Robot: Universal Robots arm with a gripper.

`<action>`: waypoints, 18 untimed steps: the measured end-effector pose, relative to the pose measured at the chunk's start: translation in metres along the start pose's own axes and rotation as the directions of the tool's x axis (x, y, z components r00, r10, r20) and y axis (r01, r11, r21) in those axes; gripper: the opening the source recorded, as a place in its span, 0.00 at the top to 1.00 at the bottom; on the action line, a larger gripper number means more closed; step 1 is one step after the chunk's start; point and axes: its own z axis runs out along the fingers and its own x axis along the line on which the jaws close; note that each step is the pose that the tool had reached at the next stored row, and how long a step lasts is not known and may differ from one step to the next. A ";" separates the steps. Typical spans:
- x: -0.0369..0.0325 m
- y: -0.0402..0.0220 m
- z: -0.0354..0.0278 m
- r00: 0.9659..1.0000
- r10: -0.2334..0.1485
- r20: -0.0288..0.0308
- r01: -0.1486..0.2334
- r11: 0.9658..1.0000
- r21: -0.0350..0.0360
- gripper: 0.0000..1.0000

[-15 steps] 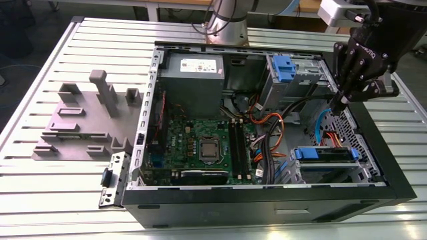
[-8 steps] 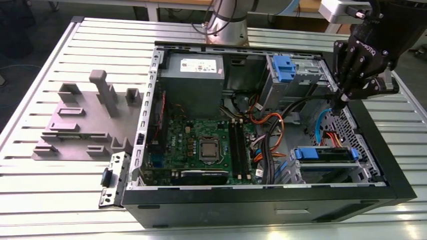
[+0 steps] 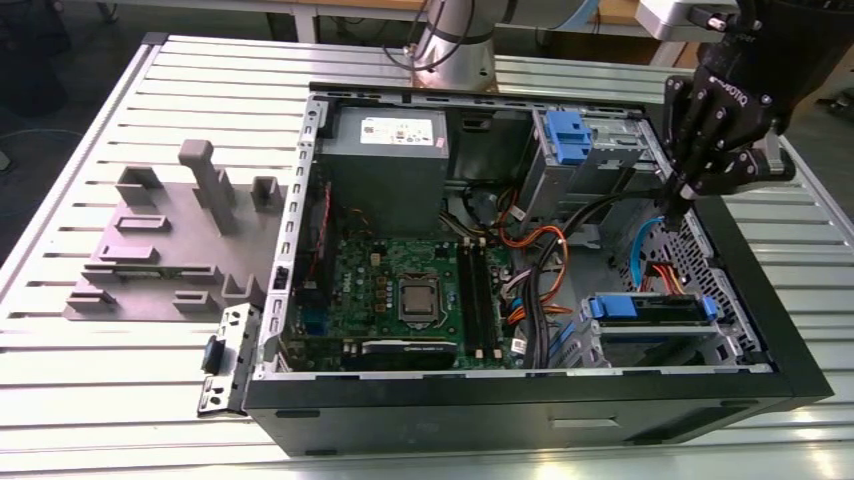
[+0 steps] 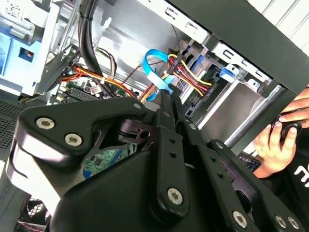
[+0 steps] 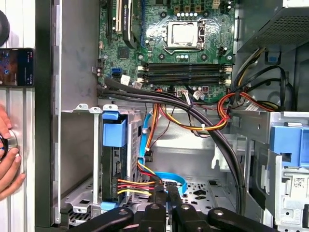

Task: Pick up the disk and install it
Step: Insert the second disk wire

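Black metal claw (image 3: 678, 200) is held with fingers pressed together, empty, above the open computer case (image 3: 534, 400). Blue-framed rectangular disk (image 3: 650, 309) is seated in the drive cage, on the ribbed metal bench (image 3: 120, 370).

The black gripper (image 3: 681, 205) is hanging at the exterior view's right, pointing downward from a dark wrist, its linkage arms folded inward and its two fingers (image 5: 166, 193) lying pressed together with nothing between them. The arm's silver base column (image 3: 454, 45) is standing upright at the back. A person's hand (image 4: 280, 140) is resting curled nearby.
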 end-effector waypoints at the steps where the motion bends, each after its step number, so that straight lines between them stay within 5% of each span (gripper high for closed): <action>1: -0.0010 0.0000 0.0000 1.000 0.000 0.000 0.000 1.000 0.000 0.83; 6: -0.0029 0.0001 0.0020 1.000 0.000 -0.001 0.000 1.000 0.000 0.82; 8: -0.0032 0.0001 0.0040 1.000 0.000 -0.006 0.000 1.000 0.000 0.76; 9: -0.0034 0.0002 0.0051 1.000 0.000 -0.012 0.000 1.000 0.000 0.69; 18: -0.0042 0.0005 0.0128 0.998 -0.003 -0.066 0.003 1.000 -0.001 0.69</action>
